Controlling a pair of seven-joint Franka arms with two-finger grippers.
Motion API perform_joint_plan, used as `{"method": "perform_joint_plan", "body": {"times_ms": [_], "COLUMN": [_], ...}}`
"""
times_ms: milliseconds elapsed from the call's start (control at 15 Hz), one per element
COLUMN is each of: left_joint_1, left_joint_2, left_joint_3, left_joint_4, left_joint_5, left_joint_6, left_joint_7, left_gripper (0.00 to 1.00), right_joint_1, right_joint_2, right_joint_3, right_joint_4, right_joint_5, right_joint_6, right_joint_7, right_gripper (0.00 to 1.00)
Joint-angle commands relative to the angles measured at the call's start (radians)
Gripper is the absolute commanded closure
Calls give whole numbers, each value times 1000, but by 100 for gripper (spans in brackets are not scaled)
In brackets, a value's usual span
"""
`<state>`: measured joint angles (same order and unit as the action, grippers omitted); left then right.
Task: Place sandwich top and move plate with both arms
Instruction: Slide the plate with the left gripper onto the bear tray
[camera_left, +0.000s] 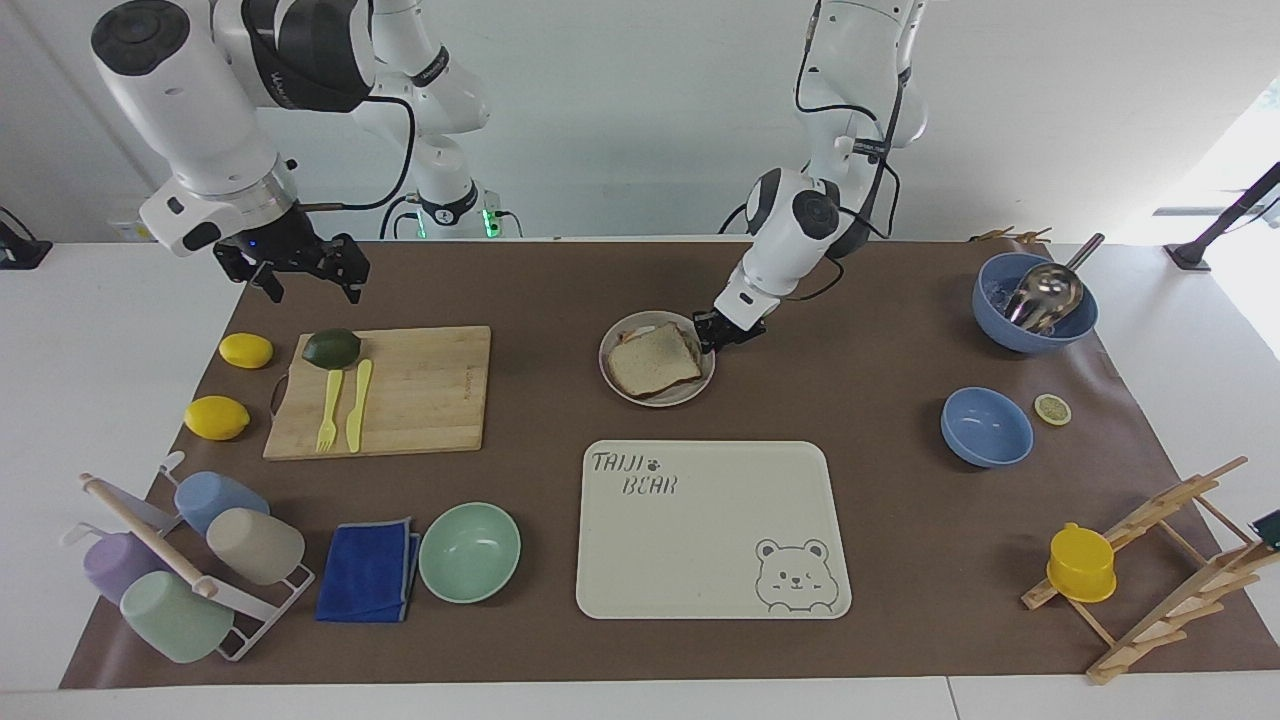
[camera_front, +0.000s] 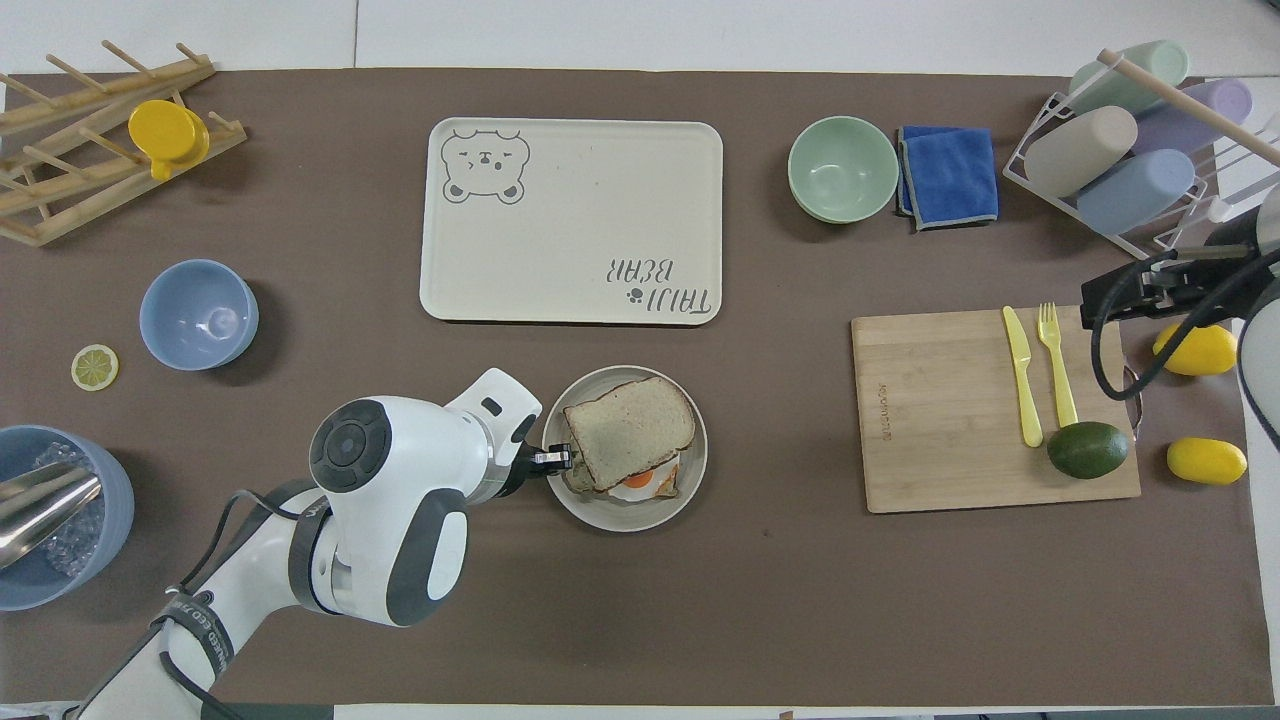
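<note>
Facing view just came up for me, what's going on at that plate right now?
The sandwich top already lies on the egg-topped toast on the plate, a little askew. The left gripper is down at the plate's rim on the left arm's side and shut on it. The right gripper hangs open in the air over the table near the lemons and the cutting board, holding nothing. The plate sits nearer the robots than the bear tray.
</note>
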<state>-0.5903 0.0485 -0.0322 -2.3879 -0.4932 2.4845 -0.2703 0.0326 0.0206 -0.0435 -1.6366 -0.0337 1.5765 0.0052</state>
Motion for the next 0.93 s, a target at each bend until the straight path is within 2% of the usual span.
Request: {"method": "perform_joint_plan", "body": {"times_ms": [0,133,267,467,533,600,733,867], "left_joint_1": [-19,-11,3,145,193,223,262,267], "left_joint_2": [-6,-6,-18,-12,7,55,100,215], "left_joint_3": [14,14,21,25,25,25,25,26], "left_joint_4": [-16,-13,21,223,302,384,461,568], "left_joint_5": [-11,-11,-11,-10,-7,-2,5,10], "left_joint_6": [11,8,-48,-324,-396,-438,-428,-394], "left_joint_7": [2,2,3,57,81,85,85,83], "left_gripper": [100,100,100,100,100,100,100,100], "right_joint_1": [-13,-14,-14,-2,-2,-2,-6,-2], "right_joint_2": [-14,-13,-14,-22,-24,-25,-25,-25], "right_joint_3": [-4,-12,-10,-18,-18,-18,-18,-16], "right_joint_4": [-2,3,12,0,0,0,0,0], "right_joint_5": [29,32,31,28,28,28,29,29], "right_joint_6": [5,7,2,7,5,5,5,5], "right_joint_7": [-25,-25,-25,-22,-24,-25,-22,-22], "right_gripper": [0,0,0,0,0,0,0,0]}}
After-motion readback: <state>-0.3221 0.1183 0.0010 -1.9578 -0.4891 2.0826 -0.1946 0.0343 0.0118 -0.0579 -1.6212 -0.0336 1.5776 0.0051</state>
